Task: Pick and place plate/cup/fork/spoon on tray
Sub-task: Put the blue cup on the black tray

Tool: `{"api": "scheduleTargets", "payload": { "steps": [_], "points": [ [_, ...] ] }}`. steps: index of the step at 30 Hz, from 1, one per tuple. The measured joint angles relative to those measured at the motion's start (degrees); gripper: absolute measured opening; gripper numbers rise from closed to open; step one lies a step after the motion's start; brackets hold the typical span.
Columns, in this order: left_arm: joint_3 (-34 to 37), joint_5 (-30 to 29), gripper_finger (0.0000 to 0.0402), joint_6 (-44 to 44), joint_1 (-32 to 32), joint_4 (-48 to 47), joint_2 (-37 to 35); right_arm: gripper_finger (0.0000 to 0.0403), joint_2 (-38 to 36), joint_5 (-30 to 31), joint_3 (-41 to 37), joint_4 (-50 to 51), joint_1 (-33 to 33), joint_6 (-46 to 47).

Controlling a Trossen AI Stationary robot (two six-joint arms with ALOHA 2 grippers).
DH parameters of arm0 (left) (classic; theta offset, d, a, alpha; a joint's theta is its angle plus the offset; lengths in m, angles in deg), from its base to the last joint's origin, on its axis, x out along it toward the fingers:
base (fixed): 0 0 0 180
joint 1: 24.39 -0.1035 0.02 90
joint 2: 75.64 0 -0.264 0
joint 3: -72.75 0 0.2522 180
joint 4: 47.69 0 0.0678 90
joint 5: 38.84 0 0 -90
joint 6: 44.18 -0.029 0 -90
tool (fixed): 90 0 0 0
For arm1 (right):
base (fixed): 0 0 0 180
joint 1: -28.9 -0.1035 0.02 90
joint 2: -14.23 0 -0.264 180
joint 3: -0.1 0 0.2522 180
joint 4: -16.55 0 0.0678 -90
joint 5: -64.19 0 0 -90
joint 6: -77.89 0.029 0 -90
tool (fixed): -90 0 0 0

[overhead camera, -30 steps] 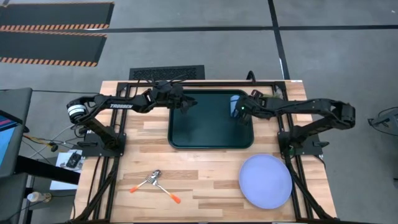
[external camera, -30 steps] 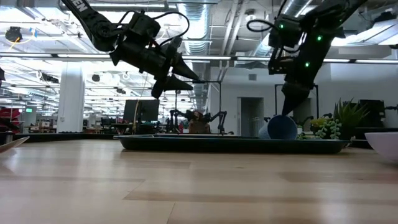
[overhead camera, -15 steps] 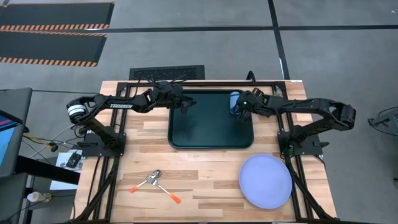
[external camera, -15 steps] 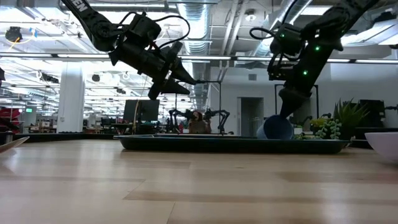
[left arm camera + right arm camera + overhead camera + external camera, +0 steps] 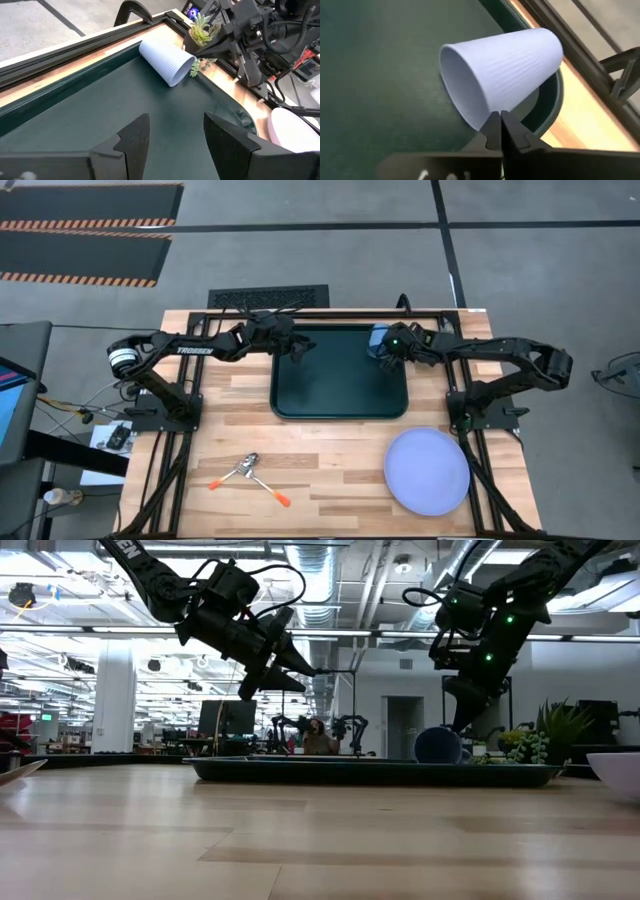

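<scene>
The blue cup lies on its side in the far right corner of the dark tray, its mouth toward the tray's middle; it also shows in the low view and both wrist views. My right gripper is shut, its tips at the cup's wall by the rim. My left gripper is open and empty, above the tray's far left part. The lavender plate lies on the table at the near right. The orange-handled fork and spoon lie crossed at the near left. My right gripper's shut fingertips stand against the cup's outer wall just behind the rim, coming down at a slant from the table's right. I cannot tell whether they press on it or only stand close. The cup rests on its side on the tray.
A small green plant and a black frame rail stand just beyond the tray's far right corner. The two arm bases stand at the table's left and right edges. Bare wood lies between the tray and the near edge.
My right gripper has gone a little toward the table's far edge and down. The cup has gone with it toward the tray's far right corner and has turned while lying on its side.
</scene>
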Motion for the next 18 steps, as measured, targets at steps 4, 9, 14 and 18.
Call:
{"api": "scheduleTargets", "payload": {
  "steps": [4,9,14,18],
  "points": [
    [0.00,0.00,0.0174,0.01,0.00,-0.04,0.00,0.0017,-1.08,0.03,0.42,0.30,-2.67,4.07],
    [0.00,0.00,0.0174,0.00,0.00,-0.15,0.00,0.0048,-2.26,0.23,3.59,3.79,-6.82,6.73],
    [0.00,0.02,0.0174,-0.86,0.10,-0.15,0.00,0.0083,-2.22,0.72,5.03,5.29,-10.96,3.92],
    [0.00,0.17,0.0174,-1.68,0.22,-0.14,0.00,0.0131,-0.87,0.51,5.03,6.22,-13.42,3.81]
  ]
}}
